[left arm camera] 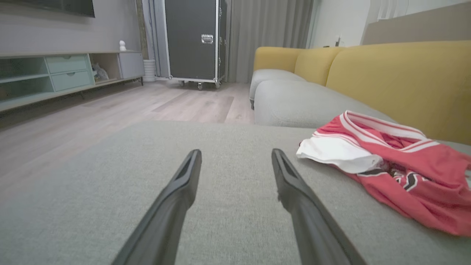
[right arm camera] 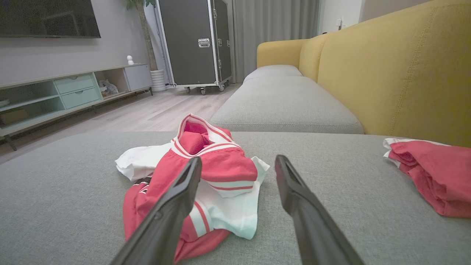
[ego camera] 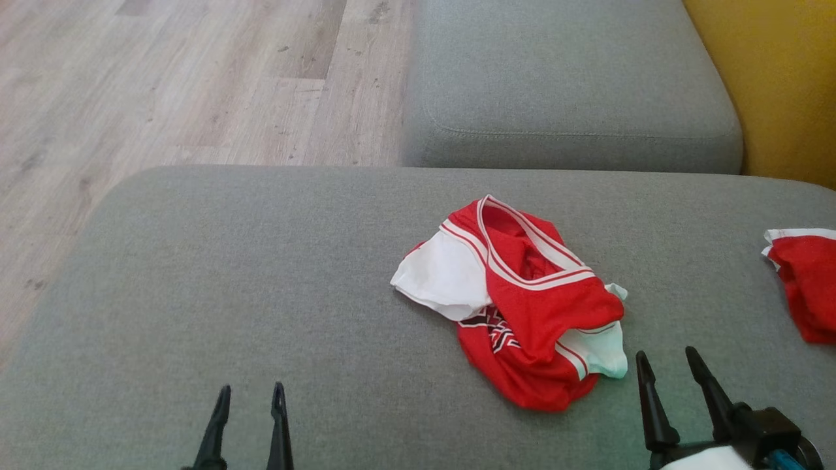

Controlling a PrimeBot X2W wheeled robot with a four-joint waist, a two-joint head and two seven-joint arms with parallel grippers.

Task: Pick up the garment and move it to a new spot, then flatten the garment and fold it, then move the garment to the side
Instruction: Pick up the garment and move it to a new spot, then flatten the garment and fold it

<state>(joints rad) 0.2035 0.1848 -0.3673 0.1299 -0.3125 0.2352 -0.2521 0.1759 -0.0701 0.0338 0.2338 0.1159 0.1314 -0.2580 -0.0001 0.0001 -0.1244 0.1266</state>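
Two empty grippers stand wide, left gripper (ego camera: 252,386) well clear, right gripper (ego camera: 666,352) just beside the crumpled red-and-white garment (ego camera: 522,307) on the grey cushion (ego camera: 261,274); best to pinch a raised fold with the right.

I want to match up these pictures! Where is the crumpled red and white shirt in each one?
Head view: the shirt lies right of centre on the grey cushion.
Left wrist view: shirt at the right edge, mid-height.
Right wrist view: shirt low, left of centre.
Shared landmark: the yellow sofa back, upper right in every view.
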